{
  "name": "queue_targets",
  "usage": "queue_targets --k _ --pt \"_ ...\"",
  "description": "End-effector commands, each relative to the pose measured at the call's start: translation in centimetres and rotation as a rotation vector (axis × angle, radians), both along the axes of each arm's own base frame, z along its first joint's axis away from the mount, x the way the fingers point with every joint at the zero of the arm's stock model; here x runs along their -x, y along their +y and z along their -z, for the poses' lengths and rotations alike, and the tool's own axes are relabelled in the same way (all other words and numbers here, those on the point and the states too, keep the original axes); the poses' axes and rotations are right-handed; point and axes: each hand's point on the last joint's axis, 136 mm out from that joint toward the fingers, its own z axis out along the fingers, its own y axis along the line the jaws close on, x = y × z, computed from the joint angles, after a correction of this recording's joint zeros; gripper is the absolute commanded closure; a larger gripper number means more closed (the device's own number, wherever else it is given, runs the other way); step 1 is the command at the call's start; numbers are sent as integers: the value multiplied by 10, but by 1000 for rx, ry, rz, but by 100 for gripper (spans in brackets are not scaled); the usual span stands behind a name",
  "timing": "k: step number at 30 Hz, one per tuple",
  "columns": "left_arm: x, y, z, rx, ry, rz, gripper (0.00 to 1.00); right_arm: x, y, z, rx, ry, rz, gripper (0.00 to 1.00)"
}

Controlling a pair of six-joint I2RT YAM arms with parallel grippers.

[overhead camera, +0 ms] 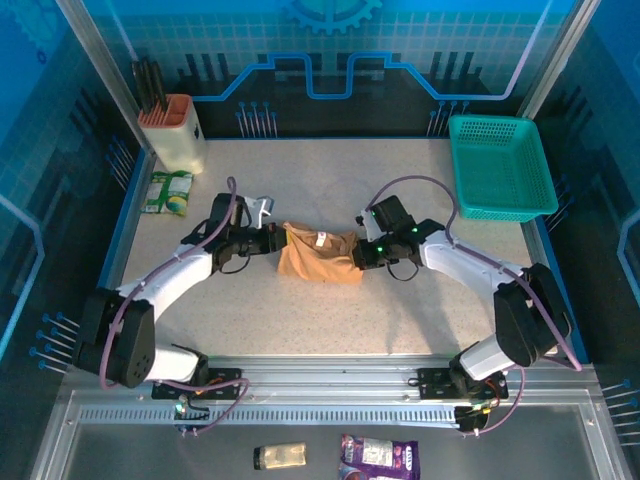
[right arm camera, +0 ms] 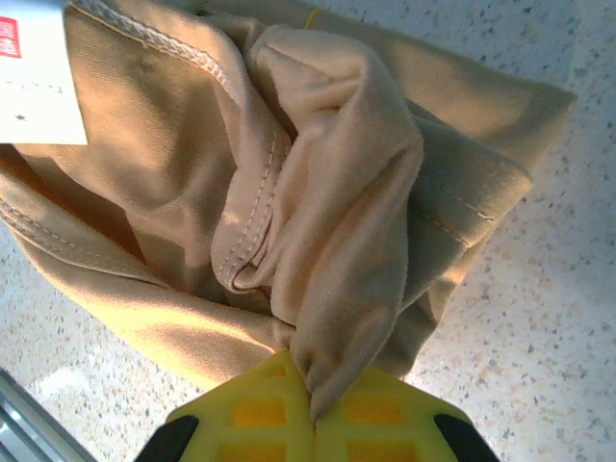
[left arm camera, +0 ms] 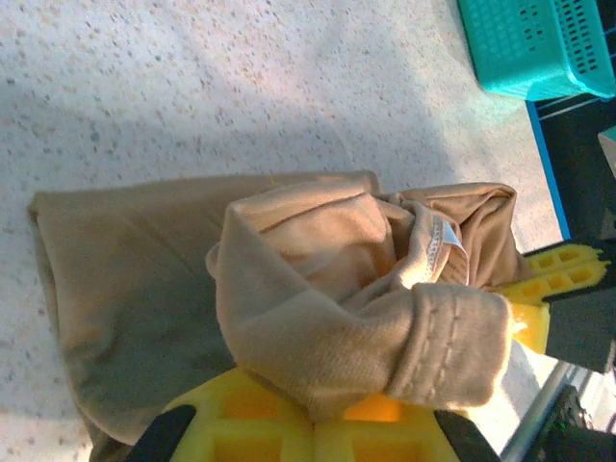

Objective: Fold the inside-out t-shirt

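Tan t-shirt (overhead camera: 320, 254), bunched, white-tagged

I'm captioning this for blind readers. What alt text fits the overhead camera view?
A bunched tan t-shirt lies on the table, the left gripper and right gripper each shut on an opposite end, a white tag showing on top. A teal basket sits at the far right; a knife block and green packet at the far left.

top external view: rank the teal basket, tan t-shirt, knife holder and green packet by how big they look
1. teal basket, clearly largest
2. tan t-shirt and knife holder: about alike, so not ranked against each other
3. green packet, smallest
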Motion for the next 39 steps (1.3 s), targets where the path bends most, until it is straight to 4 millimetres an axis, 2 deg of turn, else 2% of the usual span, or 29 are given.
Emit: queue_targets --k 1,5,9,13,16,18,21,23,25,29,31,33,36,39 --pt "-19 1 4 -46 -14 -12 100 -19 -3 3 12 11 45 100" --pt "-38 5 24 -98 9 -41 100 -37 -5 21 23 46 78 100" --pt "-54 9 55 -157 85 -68 100 -53 -6 44 33 81 100 100" --pt "-61 10 85 -195 167 -71 100 -57 -9 64 48 131 131 100" --pt "-62 23 97 -264 207 -131 100 -56 -11 68 50 150 143 100" --pt "-62 27 95 -283 216 -150 94 -54 -13 66 49 151 147 100" --pt "-64 22 84 -261 207 -128 85 -50 -13 59 45 157 143 100" --pt "-65 24 73 -266 196 -135 73 -48 -15 48 44 154 149 88" --pt "-65 26 55 -269 170 -139 65 -45 -18 38 49 152 160 74" --pt "-58 31 11 -283 105 -133 61 -40 -38 14 97 130 243 65" --pt "-51 28 -2 -272 101 -113 62 -40 -40 3 79 123 264 63" --pt "-44 18 -8 -235 123 -69 67 -43 -27 -7 18 123 242 63" --pt "-37 6 7 -244 229 -49 78 -51 6 -17 -121 150 166 65" --pt "-38 -5 27 -261 291 -42 86 -61 26 -13 -179 186 123 67"
